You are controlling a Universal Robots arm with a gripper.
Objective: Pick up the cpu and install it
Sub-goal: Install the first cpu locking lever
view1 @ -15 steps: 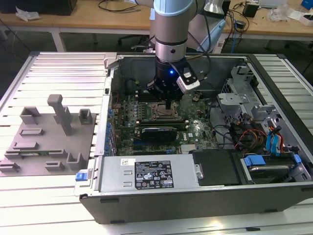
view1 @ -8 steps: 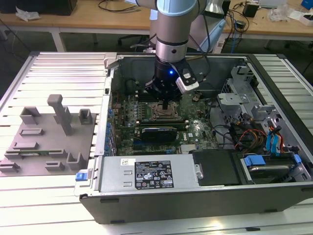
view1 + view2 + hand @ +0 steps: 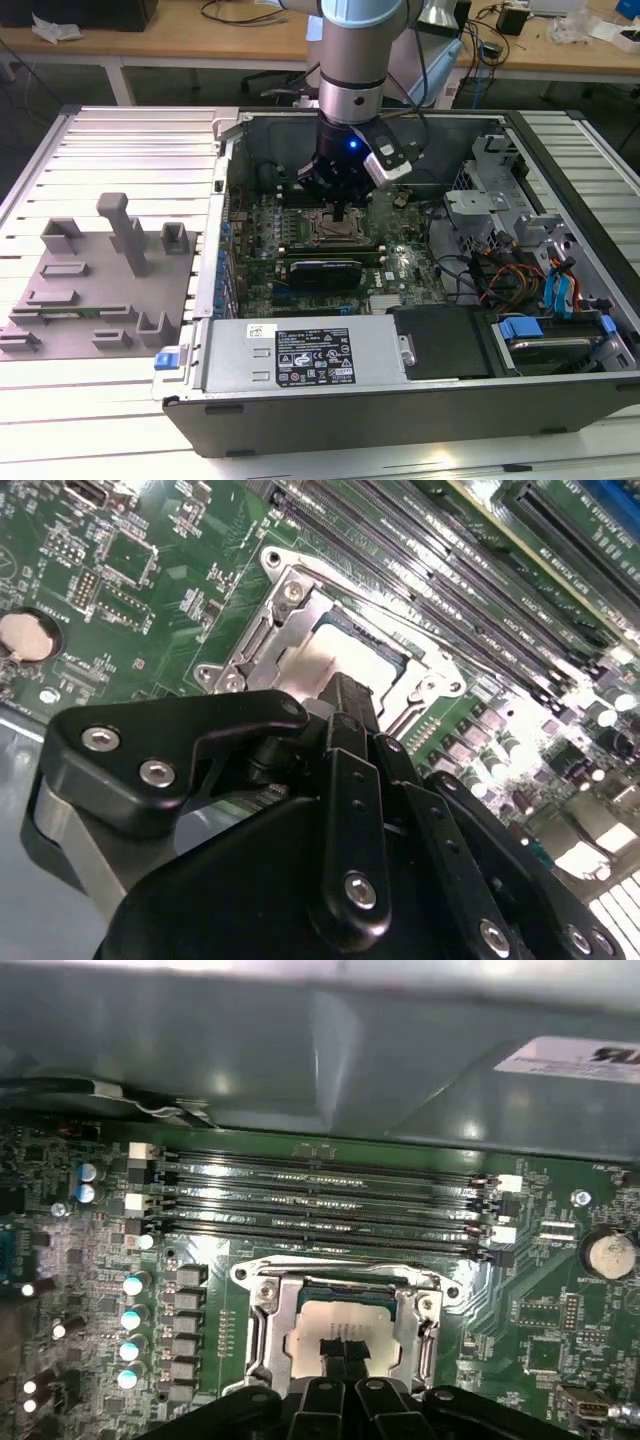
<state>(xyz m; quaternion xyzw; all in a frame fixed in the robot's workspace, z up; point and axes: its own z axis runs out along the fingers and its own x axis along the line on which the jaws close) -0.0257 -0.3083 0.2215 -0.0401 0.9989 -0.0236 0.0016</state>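
Black metal fingers of the gripper [image 3: 345, 695] reach down over the processor socket, and in the second wrist view they look drawn close together, their tips touching or just above the pale top of the cpu [image 3: 335, 660]. They do not pinch the chip's edges: the jaws are fully shut, with nothing between them.

The cpu [image 3: 345, 1325] sits inside the socket frame [image 3: 262, 1325] at lower centre of the first wrist view, its silver-white lid ringed by the bright steel bracket. In the exterior view the gripper [image 3: 343, 215] hangs over the same socket near the middle of the frame, inside the open computer case [image 3: 400, 400].

As I judge it, the chip is light, stiff and thin, with a smooth metal lid that offers little friction. Its underside contacts and the socket pins beneath are fragile, so it wants holding by two opposite edges, kept level, with no sideways drag or downward force.

Beyond the socket lie the memory slots [image 3: 320, 1200], a row of long dark channels across the middle of the first wrist view, on the green motherboard [image 3: 150, 630]. At the left of the exterior view a grey fixture tray [image 3: 95, 300] rests on the ribbed table [image 3: 100, 410].
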